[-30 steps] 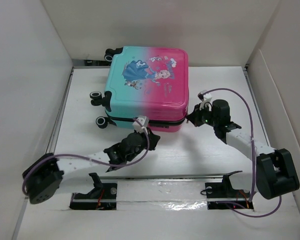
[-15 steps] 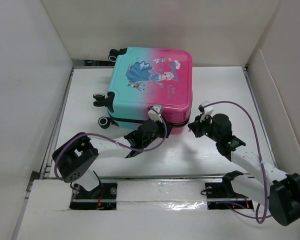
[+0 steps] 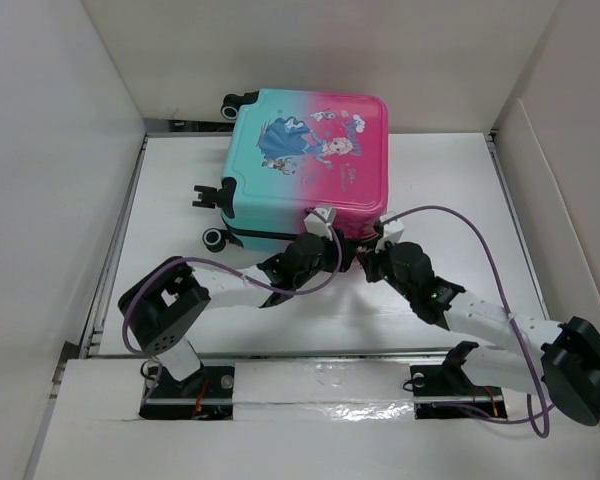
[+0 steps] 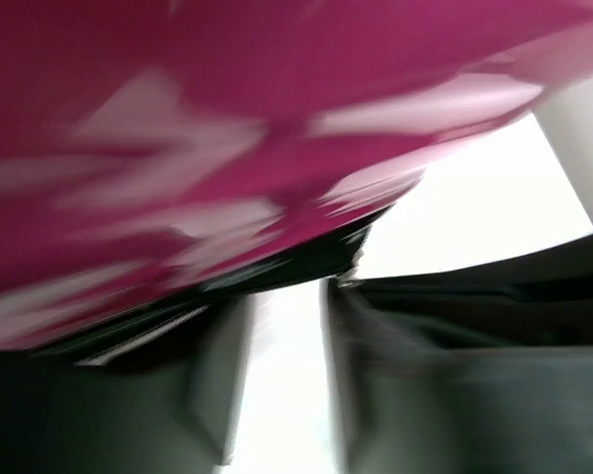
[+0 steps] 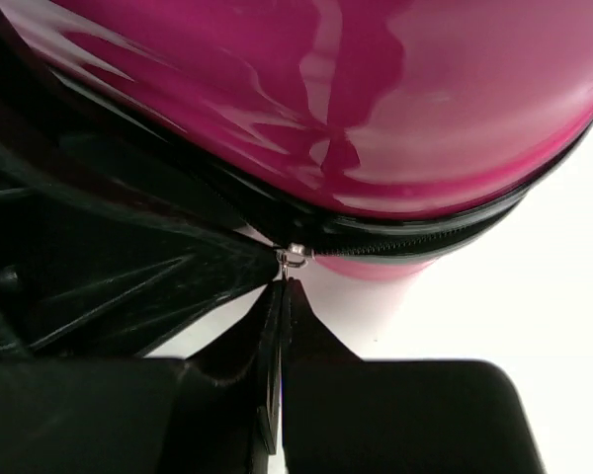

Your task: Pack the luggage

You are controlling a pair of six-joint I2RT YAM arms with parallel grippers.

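White table (image 3: 440,180): your luggage (image 3: 310,160) lies at 12 o'clock, near edge running 9 to 3. Right gripper (image 5: 282,296) clenched on the zipper pull (image 5: 295,258) at its 12; left gripper (image 4: 282,385), spread, sits just beside.

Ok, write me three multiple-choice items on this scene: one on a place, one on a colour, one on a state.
1. Where on the small hard-shell pink-and-teal child's suitcase are the left hand and right hand?
A) its near pink edge
B) its far teal corner
C) the middle of its lid

2. What colour is the shell half by the black wheels?
A) pink
B) teal
C) yellow

3. How is the right hand?
A) wide open
B) shut on the small silver zipper pull
C) out of view

Answers:
1 A, both hands meet there in the top view.
2 B, the wheels jut from the teal side.
3 B, its fingertips close at the pull in the right wrist view.
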